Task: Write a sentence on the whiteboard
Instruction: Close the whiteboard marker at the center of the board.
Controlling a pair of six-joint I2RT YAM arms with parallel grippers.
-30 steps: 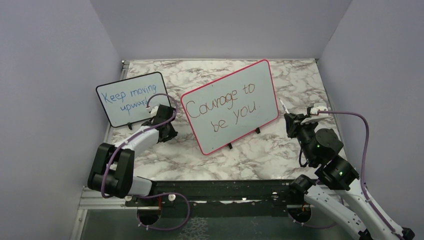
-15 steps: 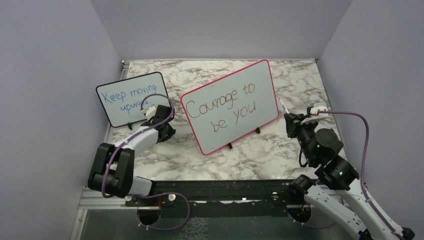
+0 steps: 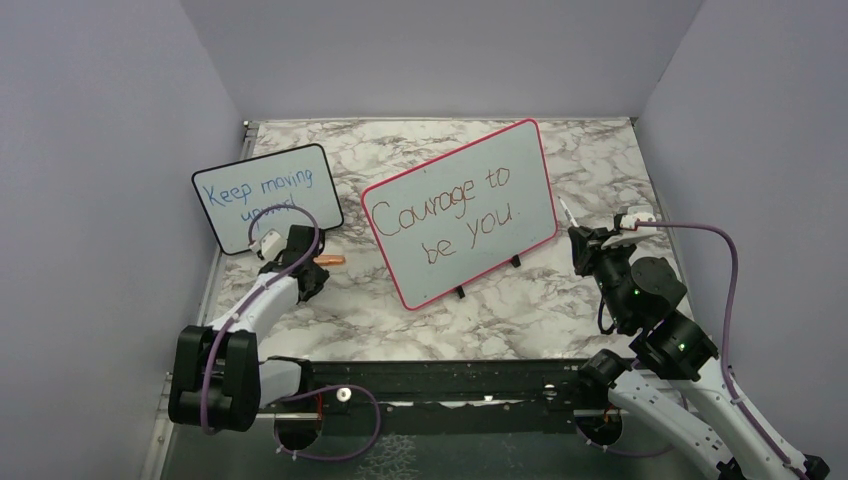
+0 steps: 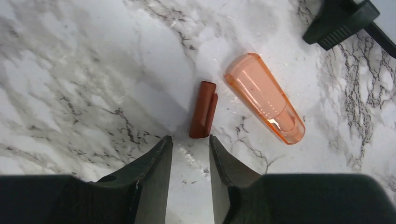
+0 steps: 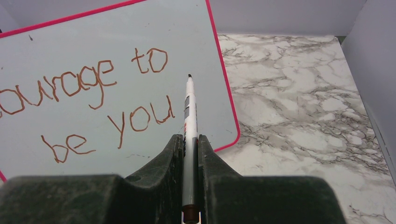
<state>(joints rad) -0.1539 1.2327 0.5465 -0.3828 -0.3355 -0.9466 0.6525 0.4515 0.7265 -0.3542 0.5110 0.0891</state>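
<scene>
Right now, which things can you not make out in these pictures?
- Top view: second line on the small board, partly covered by the left arm.
- Right wrist view: start of the sentence, cut by the left edge.
- Left wrist view: a black foot, cut by the top edge.
</scene>
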